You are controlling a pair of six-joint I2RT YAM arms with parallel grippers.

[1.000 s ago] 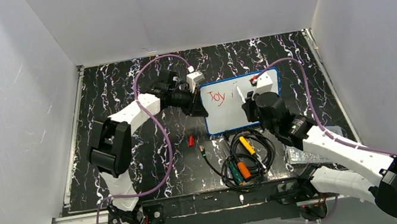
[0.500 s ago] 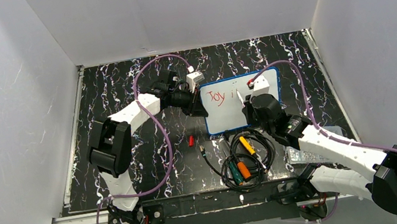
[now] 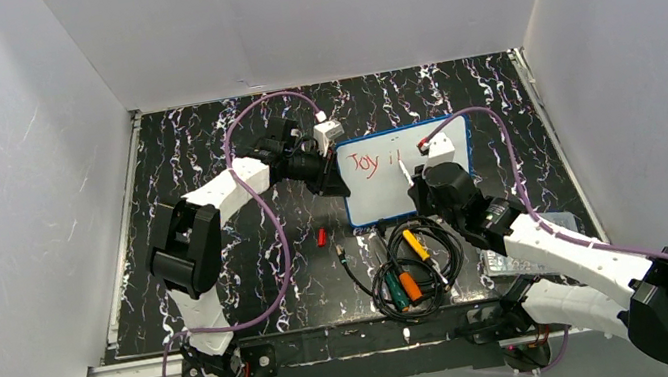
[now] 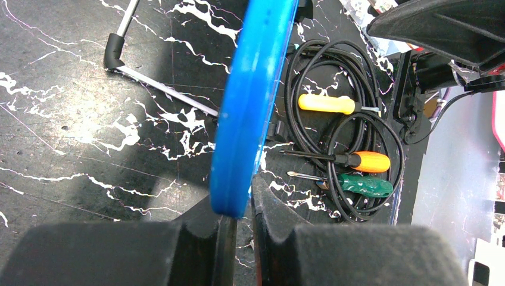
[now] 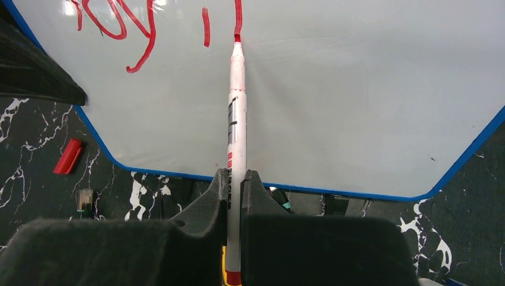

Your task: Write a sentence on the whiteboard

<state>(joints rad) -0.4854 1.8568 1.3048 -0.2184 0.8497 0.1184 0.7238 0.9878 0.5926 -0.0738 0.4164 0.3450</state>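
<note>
From above, we see the whiteboard [image 3: 430, 183] on the far middle of the worktop [image 3: 202, 149]. The left fingers [image 3: 337, 184] are at its left edge. The right fingers [image 3: 416, 186] hold a white marker [image 3: 405, 173] over its middle. The sentence [image 3: 374, 160] so far is red lettering along the top left of the board. Near the board's front edge lie a red cap [image 3: 322, 237] and a black cable [image 3: 443, 262] coiled around three screwdrivers [image 3: 410, 286].

Through the left wrist camera, we find the left fingers [image 4: 260, 208] clenched on the board's blue rim [image 4: 250, 101]. Beyond lie the cable [image 4: 324, 134] and the yellow, orange and green screwdrivers [image 4: 369, 161].

Through the right wrist camera, the right fingers [image 5: 251, 190] are clamped around the marker [image 5: 236, 131]. Its red tip touches the lower end of a short red stroke on the board [image 5: 357, 89], just right of another stroke and the earlier lettering [image 5: 128, 30]. The cap [image 5: 67, 156] lies on the worktop, left of the board.
</note>
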